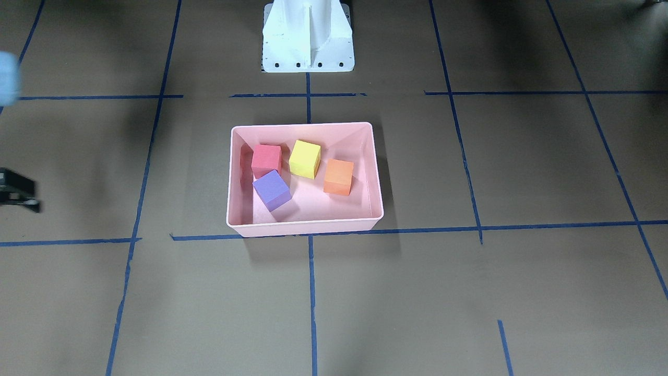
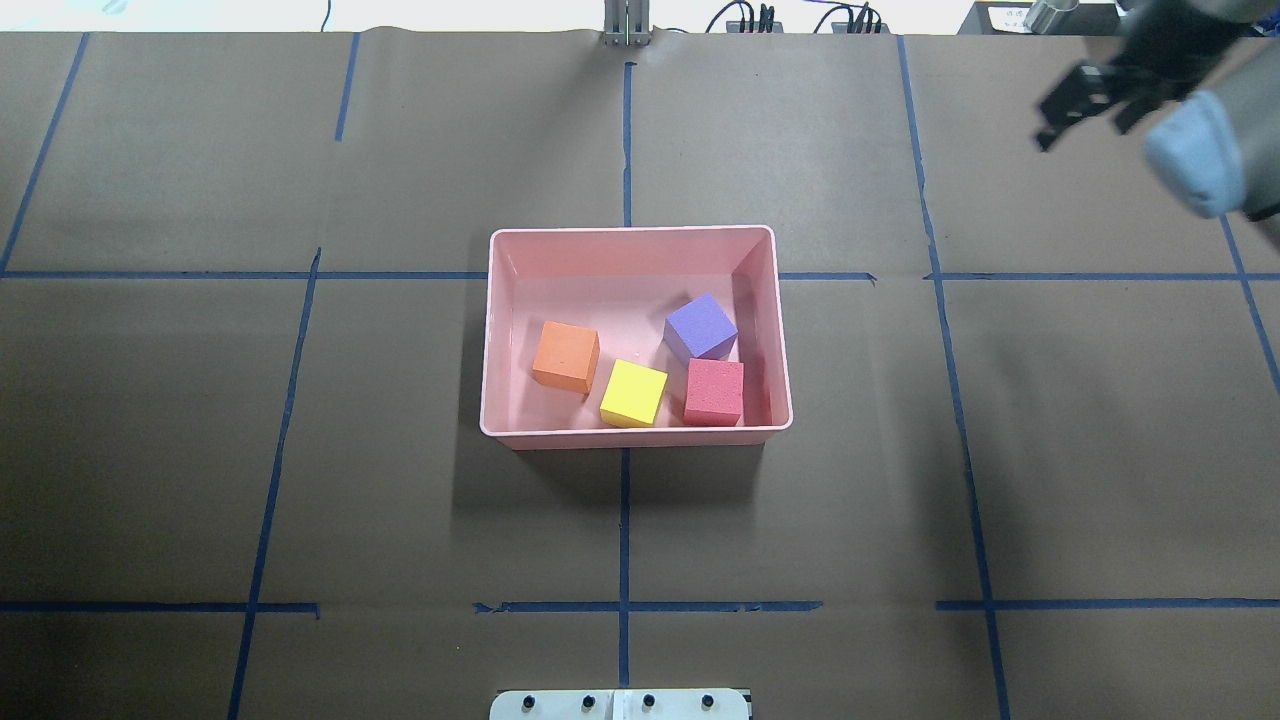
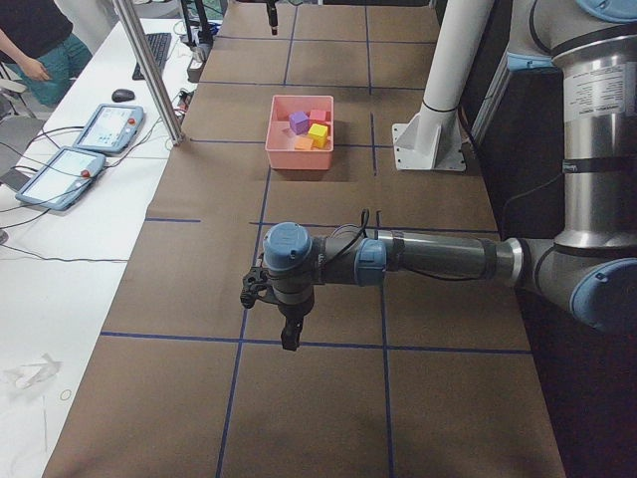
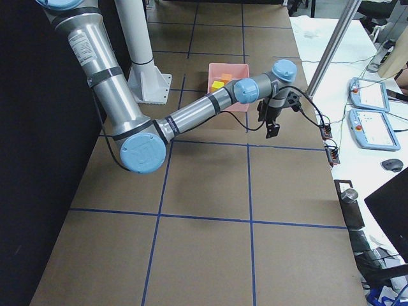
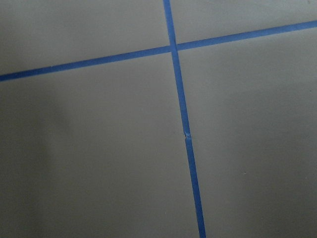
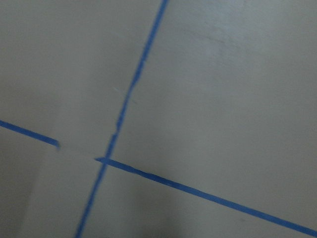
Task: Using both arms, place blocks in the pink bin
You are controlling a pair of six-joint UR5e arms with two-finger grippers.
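Note:
The pink bin (image 2: 630, 232) sits at the table's middle. Inside it lie the orange block (image 2: 566, 356), the yellow-green block (image 2: 633, 392), the red block (image 2: 714, 391) and the purple block (image 2: 700, 326), the red and purple ones close together. The bin (image 1: 305, 225) also shows in the front-facing view. My right gripper (image 2: 1080, 135) hangs over the far right of the table, away from the bin, its fingers apart and empty. My left gripper (image 3: 287, 339) shows only in the exterior left view, low over bare table far from the bin; I cannot tell whether it is open or shut.
The white pedestal (image 1: 308, 36) stands behind the bin on the robot's side. Blue tape lines grid the brown table. Two tablets (image 3: 109, 127) and a metal post (image 3: 149, 70) stand on the operators' side, where a person (image 3: 40, 40) is.

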